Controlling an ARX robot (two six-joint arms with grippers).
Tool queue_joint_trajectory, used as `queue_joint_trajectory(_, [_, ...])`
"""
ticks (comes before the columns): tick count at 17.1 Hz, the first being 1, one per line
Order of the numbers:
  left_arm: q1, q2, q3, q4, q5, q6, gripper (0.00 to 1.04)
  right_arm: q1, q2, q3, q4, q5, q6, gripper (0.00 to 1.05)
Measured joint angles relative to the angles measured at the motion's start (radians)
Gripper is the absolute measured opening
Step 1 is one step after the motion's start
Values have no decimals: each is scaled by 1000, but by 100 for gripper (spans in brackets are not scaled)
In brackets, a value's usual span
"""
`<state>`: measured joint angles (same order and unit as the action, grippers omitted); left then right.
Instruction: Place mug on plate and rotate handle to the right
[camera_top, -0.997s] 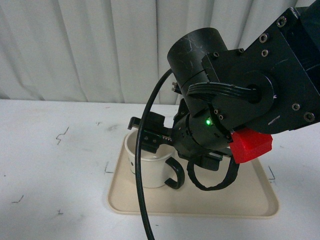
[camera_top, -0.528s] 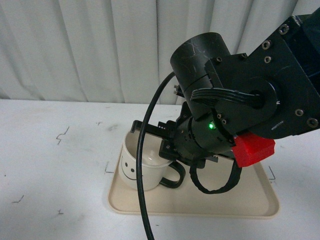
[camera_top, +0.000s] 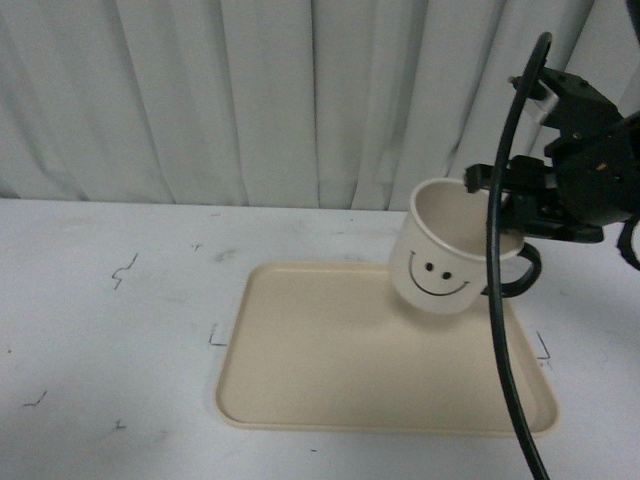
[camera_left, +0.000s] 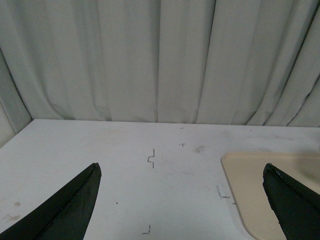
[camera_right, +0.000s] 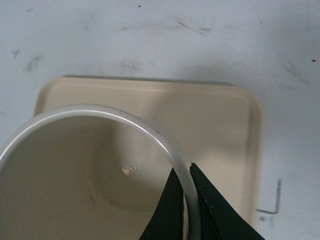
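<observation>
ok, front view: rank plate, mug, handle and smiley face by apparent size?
1. plate: widest by far.
2. mug: held up off the plate, maybe nearer the camera and so slightly inflated, but its rank is safe.
3. smiley face and handle: these look about alike, so I won't rank them.

Handle partly behind cable, mug cut off in right wrist view, plate in left

Soft, even light is coming from above, and nothing is shining too bright. The mug is dropping a faint shadow on the plate. In the right wrist view the mug is looking blurry up close. Everything is looking slightly grainy.
</observation>
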<state>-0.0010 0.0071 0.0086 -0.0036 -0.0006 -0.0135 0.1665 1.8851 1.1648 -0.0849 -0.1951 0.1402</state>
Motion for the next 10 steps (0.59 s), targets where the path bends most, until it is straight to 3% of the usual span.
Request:
queue_joint_trajectory(2, [0,0,0,0,0,0,98,-61,30,62,-48,-80,-205,3])
queue_joint_trajectory(4, [0,0,0,0,0,0,98,-71,48,100,-74,-115,-303,3])
queue_joint_trajectory(10, [0,0,0,0,0,0,98,-76,101,119,-110,-148,-478,3])
